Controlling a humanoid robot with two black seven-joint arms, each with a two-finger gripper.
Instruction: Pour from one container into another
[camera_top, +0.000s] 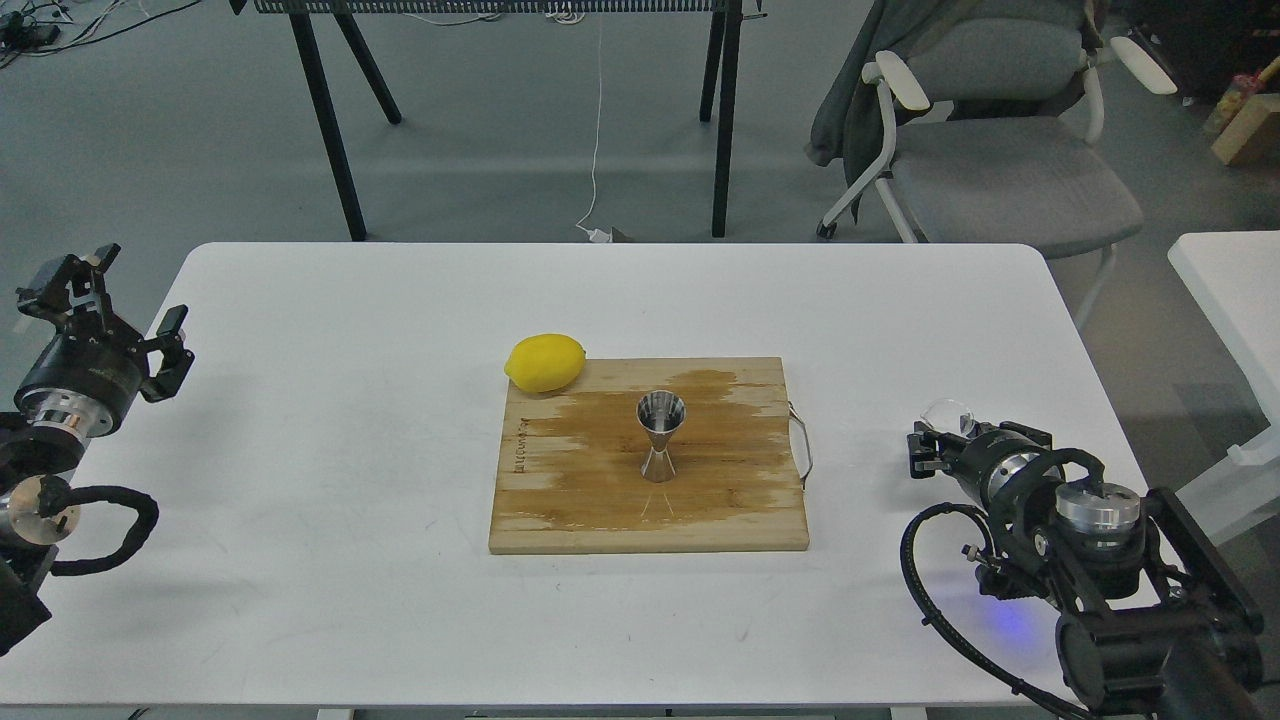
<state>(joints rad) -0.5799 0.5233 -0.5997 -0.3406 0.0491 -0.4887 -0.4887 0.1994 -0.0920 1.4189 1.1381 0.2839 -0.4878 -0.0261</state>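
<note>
The steel hourglass jigger (661, 437) stands upright near the middle of the wooden cutting board (560, 500). At the table's right edge, the clear glass cup (950, 412) shows only its rim and upper wall just beyond my right gripper (935, 440). The gripper's dark fingers sit right against the cup, and I cannot make out whether they clasp it. Far off at the table's left edge, my left gripper (112, 300) is open with nothing between its fingers.
A yellow lemon (545, 362) rests at the board's far left corner. The board has a metal handle (803, 445) on its right side. A grey office chair (1000, 150) stands behind the white table (330, 420); another white table (1235, 290) is at right.
</note>
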